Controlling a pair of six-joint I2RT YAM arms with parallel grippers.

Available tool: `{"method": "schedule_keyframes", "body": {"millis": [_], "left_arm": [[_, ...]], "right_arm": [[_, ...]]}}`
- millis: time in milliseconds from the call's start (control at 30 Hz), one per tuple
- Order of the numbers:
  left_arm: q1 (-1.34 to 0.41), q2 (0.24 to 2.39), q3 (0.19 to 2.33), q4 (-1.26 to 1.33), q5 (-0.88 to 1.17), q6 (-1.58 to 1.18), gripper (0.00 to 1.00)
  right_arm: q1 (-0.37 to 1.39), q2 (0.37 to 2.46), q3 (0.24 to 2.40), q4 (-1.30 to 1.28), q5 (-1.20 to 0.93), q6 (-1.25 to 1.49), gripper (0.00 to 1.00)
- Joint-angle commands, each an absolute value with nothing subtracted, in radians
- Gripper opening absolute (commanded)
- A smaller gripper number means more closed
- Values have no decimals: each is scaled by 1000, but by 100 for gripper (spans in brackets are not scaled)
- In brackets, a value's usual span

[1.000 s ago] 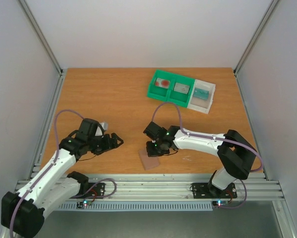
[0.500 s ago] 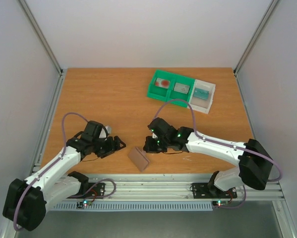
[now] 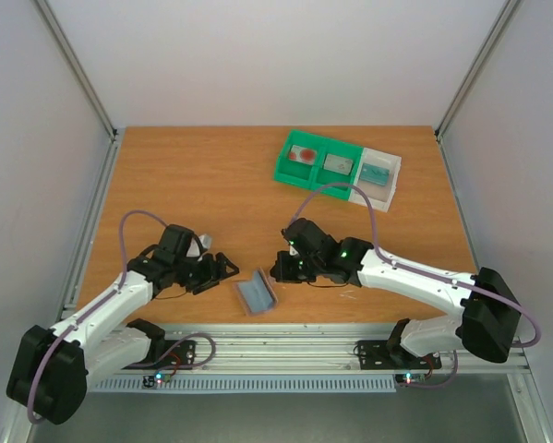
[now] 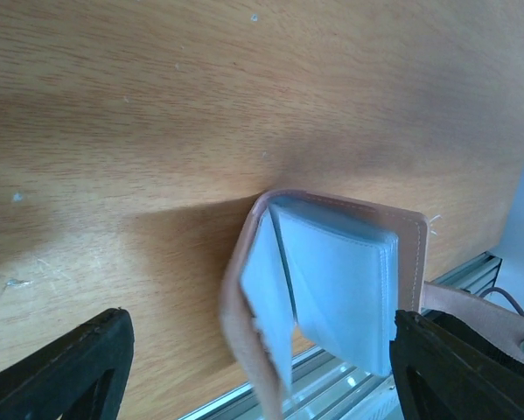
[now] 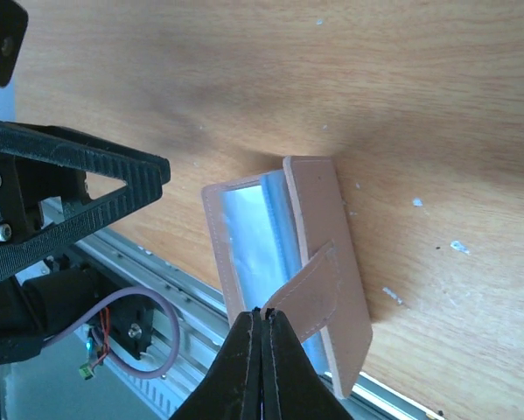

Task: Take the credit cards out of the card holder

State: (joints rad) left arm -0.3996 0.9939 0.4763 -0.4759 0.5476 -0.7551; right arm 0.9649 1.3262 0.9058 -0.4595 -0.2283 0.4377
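The card holder (image 3: 257,294), pinkish-tan outside and light blue inside, stands half open near the table's front edge. My right gripper (image 3: 278,269) is shut on its strap; in the right wrist view the strap's end sits pinched at the gripper (image 5: 263,311), beside the card holder (image 5: 248,241). My left gripper (image 3: 219,274) is open just left of it. In the left wrist view the card holder (image 4: 340,289) rises between the wide-apart fingers (image 4: 65,372). Two credit cards lie in the far tray: one with a red blotch (image 3: 304,154), one greyish (image 3: 338,165).
The green tray (image 3: 285,172) has a white compartment (image 3: 392,181) holding a teal card (image 3: 378,173), at the back right. The aluminium rail (image 3: 285,346) runs along the table's front edge, close in front of the holder. White walls close in both sides.
The card holder lay closed under the right gripper; it has shifted left and swung open, showing its blue inside. The right arm rose and the left gripper moved right, close to the holder.
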Motion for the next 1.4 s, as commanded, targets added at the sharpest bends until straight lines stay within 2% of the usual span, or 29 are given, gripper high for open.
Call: {"method": "schedule_keyframes", "body": {"millis": [0, 433, 933, 1033, 1167, 1367], "left_arm": [[-404, 1005, 445, -398, 580, -774, 81], [-403, 1081, 428, -343, 601, -775, 77], [-407, 1144, 400, -267, 651, -784, 53], [-408, 1128, 402, -222, 693, -801, 54], [-422, 1125, 400, -117, 764, -863, 61], [-465, 1220, 421, -16, 783, -892, 65]], "right_arm": [[973, 1288, 889, -495, -163, 441, 1], [974, 1225, 785, -549, -26, 504, 1], [972, 1275, 662, -519, 49, 522, 2], [973, 1278, 660, -524, 58, 523, 2], [974, 1273, 651, -512, 61, 529, 2], [973, 1272, 651, -503, 66, 527, 2]]}}
